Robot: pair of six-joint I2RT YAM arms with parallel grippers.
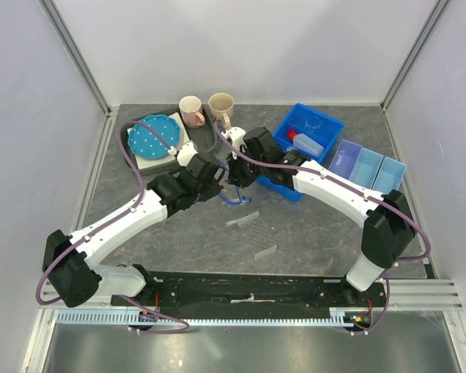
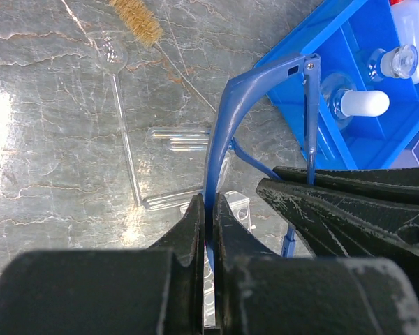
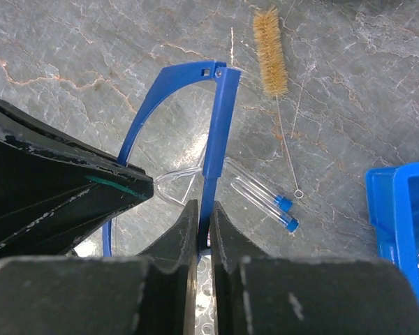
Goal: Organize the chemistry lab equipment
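Both grippers hold the blue-framed safety glasses point(image 1: 234, 196) above the table's middle. My left gripper point(image 2: 209, 209) is shut on the blue front frame. My right gripper point(image 3: 204, 216) is shut on one temple arm point(image 3: 220, 118). Two blue-capped clear tubes point(image 3: 262, 195) lie on the table below, beside the tan bristle brush point(image 3: 269, 49). The clear tube rack point(image 2: 239, 207) lies under the glasses. The red-capped squeeze bottle point(image 1: 304, 142) and the small clear beaker point(image 1: 314, 122) sit in a blue bin point(image 1: 334, 128).
Pink and beige mugs point(image 1: 206, 107) stand at the back. A blue dotted plate point(image 1: 152, 137) rests on a grey tray at back left. Three light blue bins point(image 1: 369, 167) stand at right. A clear long-stemmed glass piece point(image 2: 119, 91) lies near the brush.
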